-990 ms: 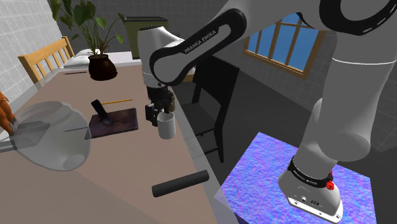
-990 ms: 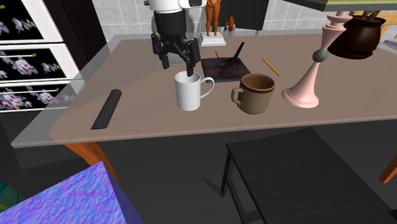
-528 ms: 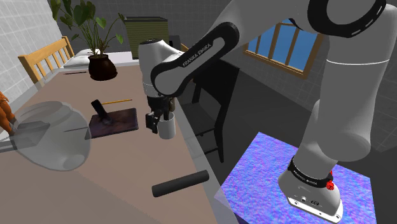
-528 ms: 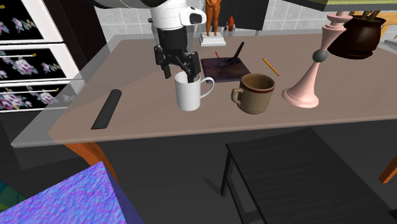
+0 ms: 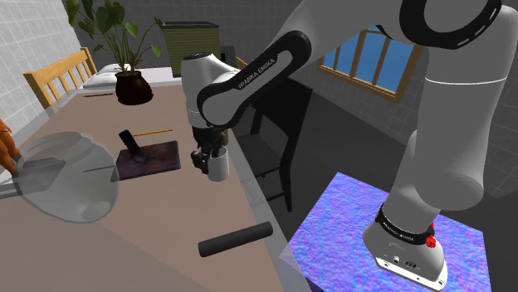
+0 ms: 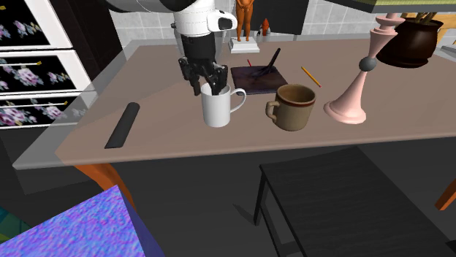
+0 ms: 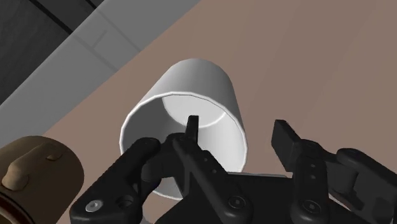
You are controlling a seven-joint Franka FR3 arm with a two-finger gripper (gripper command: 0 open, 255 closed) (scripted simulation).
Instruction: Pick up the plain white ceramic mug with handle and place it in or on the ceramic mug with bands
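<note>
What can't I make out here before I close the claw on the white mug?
1. Wrist view: the handle of the white mug, hidden behind the claw.
2. Wrist view: the brown mug, cut off by the picture's edge, its bands unreadable.
3. Shoulder view: finger-to-mug contact, too small to tell.

Brown table (image 6: 168, 146) in full view, and it's busy. White mug (image 6: 217, 107) upright near the front edge, brown mug (image 6: 294, 107) just beside it on the second exterior view's right, apart, handles facing each other. Behind them a dark mat (image 6: 256, 79) lies flat, with a pencil (image 6: 311, 76) near its right side. Further right a pink chess piece (image 6: 354, 87) stands tall, then a dark pot (image 6: 413, 40) at the corner. Far left, a black cylinder (image 6: 122, 124) lies along the edge. An orange figurine (image 6: 244, 18) stands at the back. In the shoulder view, a clear bowl (image 5: 62, 176) sits left of the mat
</note>
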